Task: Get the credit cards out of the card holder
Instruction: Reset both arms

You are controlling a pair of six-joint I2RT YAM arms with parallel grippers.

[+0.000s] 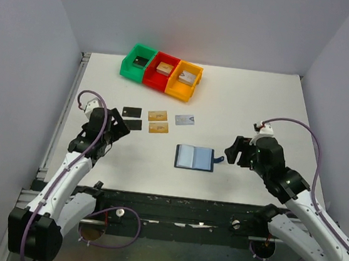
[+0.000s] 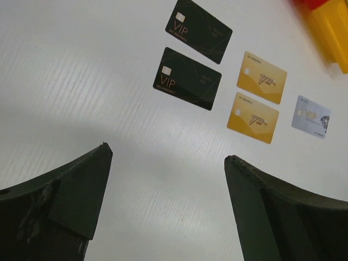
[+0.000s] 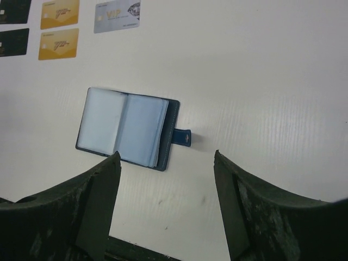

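The card holder (image 1: pixel 194 158) lies open and flat on the white table, showing pale blue sleeve pages (image 3: pixel 125 128) and a navy strap pointing right. The credit cards lie loose on the table to its upper left: two black (image 1: pixel 132 111) (image 1: pixel 134 124), two gold (image 1: pixel 157 115) (image 1: pixel 158 127) and one silver (image 1: pixel 184 120). My left gripper (image 1: pixel 122 127) is open just left of the lower black card (image 2: pixel 187 78), with only bare table between its fingers (image 2: pixel 168 153). My right gripper (image 1: pixel 231 151) is open and empty (image 3: pixel 166 154), just right of the holder's strap.
Green (image 1: pixel 128 68), red (image 1: pixel 155 81) and orange (image 1: pixel 180 93) bins stand in a row at the back, each with a small block inside. Grey walls close in the table on three sides. A dark rail runs along the near edge (image 1: pixel 185 202).
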